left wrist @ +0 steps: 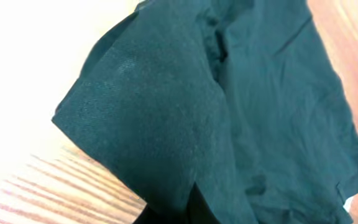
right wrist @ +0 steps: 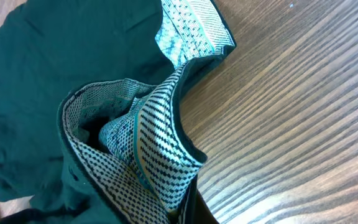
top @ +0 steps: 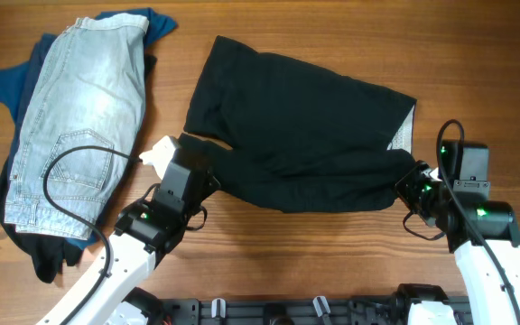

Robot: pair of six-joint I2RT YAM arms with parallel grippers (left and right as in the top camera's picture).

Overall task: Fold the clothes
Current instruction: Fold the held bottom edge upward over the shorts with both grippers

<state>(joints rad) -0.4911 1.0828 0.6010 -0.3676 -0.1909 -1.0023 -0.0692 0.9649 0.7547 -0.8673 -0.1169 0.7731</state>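
Observation:
The black shorts (top: 305, 117) lie spread on the middle of the wooden table, with the waistband to the right showing its pale patterned lining (top: 406, 131). The near layer is stretched between my two grippers. My left gripper (top: 204, 174) is shut on the shorts' left end; in the left wrist view black cloth (left wrist: 166, 93) covers the jaws (left wrist: 188, 211). My right gripper (top: 413, 185) is shut on the waistband end. The right wrist view shows the checked lining (right wrist: 154, 137) bunched at the jaws (right wrist: 188, 208).
Light-blue denim shorts (top: 79, 117) lie at the far left on a blue top (top: 12, 81) and a dark garment (top: 48, 253). The left arm's black cable (top: 61, 181) loops over the denim. A small white piece (top: 158, 153) lies beside the left gripper. Bare wood (top: 332, 262) lies in front.

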